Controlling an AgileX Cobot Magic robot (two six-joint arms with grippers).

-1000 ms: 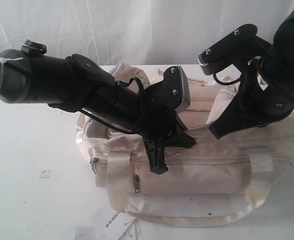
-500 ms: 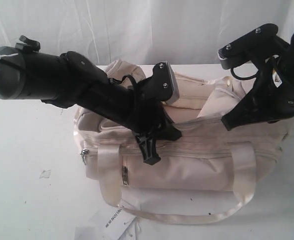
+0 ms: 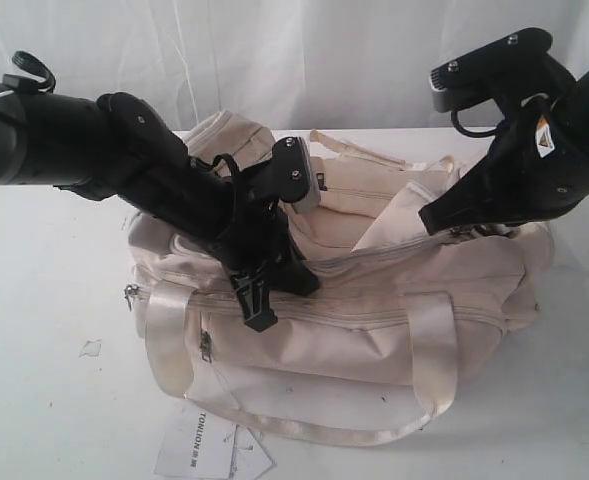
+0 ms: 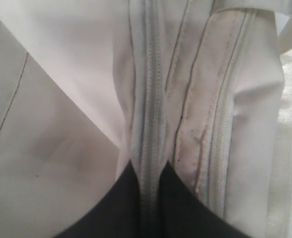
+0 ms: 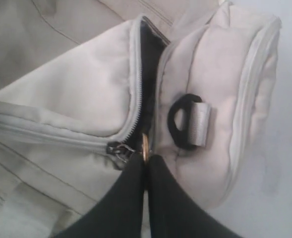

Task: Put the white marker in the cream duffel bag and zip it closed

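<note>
The cream duffel bag [image 3: 374, 330] sits upright on the white table. My left gripper [image 3: 257, 315] is shut on the bag's top seam, its black fingers [image 4: 121, 208] pinching the closed grey zipper [image 4: 150, 99] between them. My right gripper [image 3: 430, 222] is shut on a brass-coloured zipper pull [image 5: 145, 144] beside the slider [image 5: 118, 148], near the bag's right end. Past the slider a short stretch of the opening [image 5: 148, 74] still gapes, showing black lining. The white marker is out of view.
A black loop with a grey clip [image 5: 188, 121] sits on the bag's end panel. A shiny strap handle [image 3: 324, 432] trails in front of the bag. A white paper tag [image 3: 199, 445] and a small scrap [image 3: 91, 348] lie on the table [image 3: 44, 400]. A white curtain hangs behind.
The left arm and the bag have shifted left across the table. The left gripper stayed clamped on the seam, and the right gripper moved a little with the pull in it.
</note>
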